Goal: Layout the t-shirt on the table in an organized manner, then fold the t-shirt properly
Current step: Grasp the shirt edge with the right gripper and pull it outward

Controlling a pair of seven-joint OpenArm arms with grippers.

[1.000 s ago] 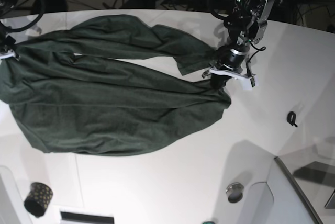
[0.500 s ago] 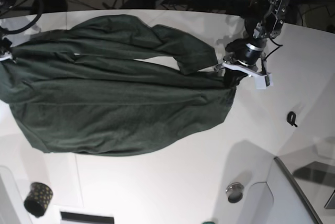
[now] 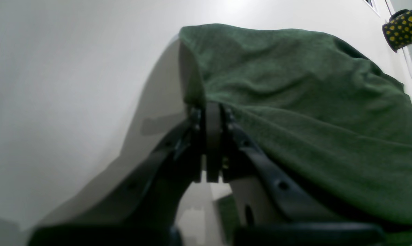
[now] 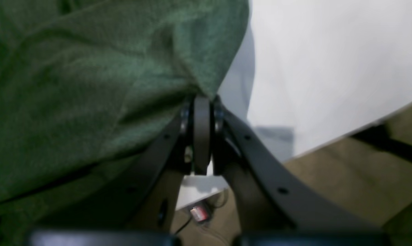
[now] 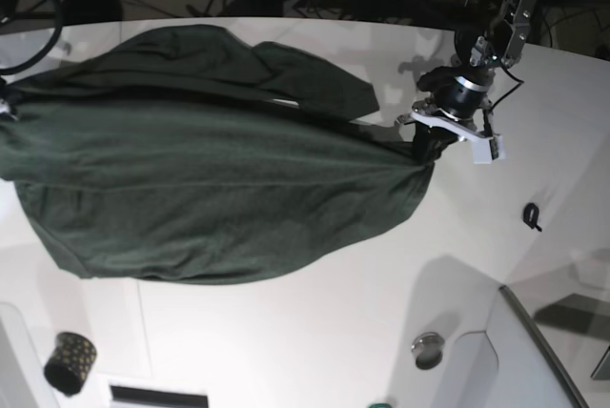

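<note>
- I have the t-shirt (image 5: 205,189) stretched across the white worktop (image 5: 315,332), a broad dark green sheet running from the base view's left edge to its right-centre, with 1 looser fold bunched along the far side.
- My left gripper (image 5: 426,146) is clenched on the shirt's edge at the base view's right end; its wrist view shows the jaws pressed together with green fabric (image 3: 294,102) draping away from them.
- My right gripper (image 4: 201,136) is likewise clamped on cloth, fabric (image 4: 89,85) spilling from its closed jaws near the worktop's edge; in the base view it sits at the far left margin and is barely visible there.
- The shirt hangs taut between the 2 grips, so I judge this to be the spreading stage, with folding not yet begun.
- The cloth reads as light, soft and limp: it will sag, wrinkle and slide easily on the glossy surface, and it will not hold a shape unless laid flat.
- I judge the best holds to be at hems, shoulder seams or corners, pinching a single layer so the panel opens rather than bunches.
- A spotted dark cup (image 5: 69,362) stands near the front left, well apart from the shirt.
</note>
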